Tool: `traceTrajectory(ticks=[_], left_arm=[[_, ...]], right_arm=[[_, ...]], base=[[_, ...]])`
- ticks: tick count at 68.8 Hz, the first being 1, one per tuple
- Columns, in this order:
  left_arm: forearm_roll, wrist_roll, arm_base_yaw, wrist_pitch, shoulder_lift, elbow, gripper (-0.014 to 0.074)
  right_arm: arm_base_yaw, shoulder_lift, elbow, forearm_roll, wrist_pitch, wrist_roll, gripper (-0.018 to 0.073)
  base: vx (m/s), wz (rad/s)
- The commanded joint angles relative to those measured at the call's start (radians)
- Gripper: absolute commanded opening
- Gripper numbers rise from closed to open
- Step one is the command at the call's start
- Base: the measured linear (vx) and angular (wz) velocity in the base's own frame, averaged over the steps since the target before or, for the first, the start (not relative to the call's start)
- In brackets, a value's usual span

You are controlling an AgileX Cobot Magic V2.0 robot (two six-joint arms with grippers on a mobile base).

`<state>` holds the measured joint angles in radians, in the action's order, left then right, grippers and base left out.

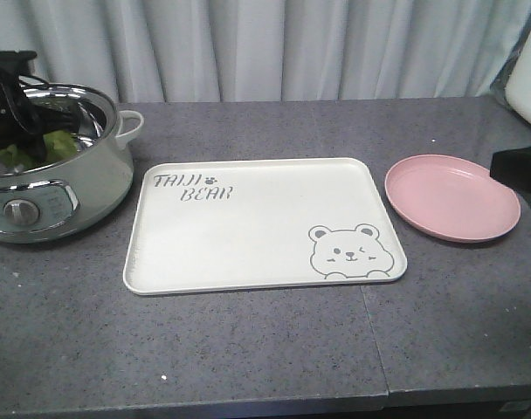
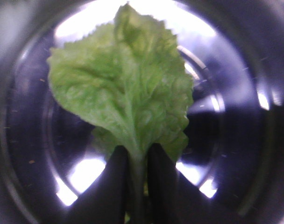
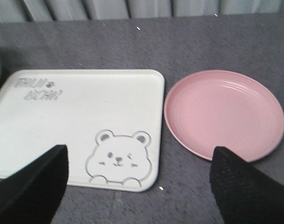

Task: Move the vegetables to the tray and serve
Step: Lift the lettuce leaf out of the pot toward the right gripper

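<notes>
Vegetables (image 2: pixel 128 98): lettuce leaves lying in the pot (image 1: pixel 91 188), upper left of the front view; none on the tray (image 1: pixel 248 227).
Left pincer (image 2: pixel 138 156): down inside the pot, clamped on one leaf's stem.
Right pincer (image 3: pixel 139 156): fingers wide apart, holding nothing, above the tray and the pink plate (image 1: pixel 451 196).
Desk (image 1: pixel 248 349): tray at centre, plate to its right.
Progress: early; the first leaf is gripped, while the transfer and serving are not yet done.

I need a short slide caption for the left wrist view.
Left claw shut on a lettuce leaf inside the shiny pot.
</notes>
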<state>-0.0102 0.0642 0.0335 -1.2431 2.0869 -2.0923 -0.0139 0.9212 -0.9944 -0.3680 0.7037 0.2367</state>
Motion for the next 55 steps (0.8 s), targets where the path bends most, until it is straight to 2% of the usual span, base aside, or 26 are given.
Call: traceTrajectory(ticks=[1,6,11,17,20,25,33,37,42,46,55], left_arm=[[0.01,0.011,-0.002,0.052,-0.15,-0.053,-0.0007],[0.034,0.011,-0.002,0.078,-0.21,-0.064,-0.0007],[0.07,0.011,-0.002,0.102,-0.278,-0.065,-0.0007],[0.142,0.007,-0.002,0.106,-0.357,-0.065,-0.0007],[0.207,0.006,-0.002,0.1,-0.384,-0.065,-0.0007],[0.354,-0.045,-0.003,0.076,-0.427,-0.065,-0.0007],[0.597,-0.148,-0.03,0.022,-0.46,-0.063,-0.0007],[0.687,-0.181,-0.053,-0.001,-0.46,-0.063,-0.0007],[0.79,-0.217,-0.098,-0.008,-0.46,-0.063,-0.0007],[0.839,-0.237,-0.143,-0.006,-0.46,-0.063,-0.0007],[0.846,-0.266,-0.246,-0.002,-0.458,-0.063,-0.0007]], right_arm=[[0.006,0.008,-0.039,-0.199,-0.126,0.134,0.0576],[0.006,0.031,-0.053,-0.354,-0.134,0.225,0.0567],[0.006,0.059,-0.07,-0.518,-0.128,0.368,0.0561],[0.006,0.109,-0.096,-0.758,-0.107,0.532,0.0559],[0.006,0.138,-0.112,-0.874,-0.078,0.627,0.0559],[0.006,0.194,-0.141,-1.068,-0.016,0.757,0.0559],[0.006,0.281,-0.171,-1.335,0.152,0.891,0.0559],[0.006,0.329,-0.185,-1.449,0.227,0.925,0.0559],[0.006,0.372,-0.213,-1.45,0.292,0.921,0.0559],[0.006,0.397,-0.227,-1.45,0.325,0.904,0.0559],[0.006,0.421,-0.246,-1.45,0.338,0.901,0.0559]], base=[[0.0,0.0],[0.0,0.0],[0.0,0.0],[0.0,0.0],[0.0,0.0],[0.0,0.0],[0.0,0.0],[0.0,0.0],[0.0,0.0],[0.0,0.0],[0.0,0.0]])
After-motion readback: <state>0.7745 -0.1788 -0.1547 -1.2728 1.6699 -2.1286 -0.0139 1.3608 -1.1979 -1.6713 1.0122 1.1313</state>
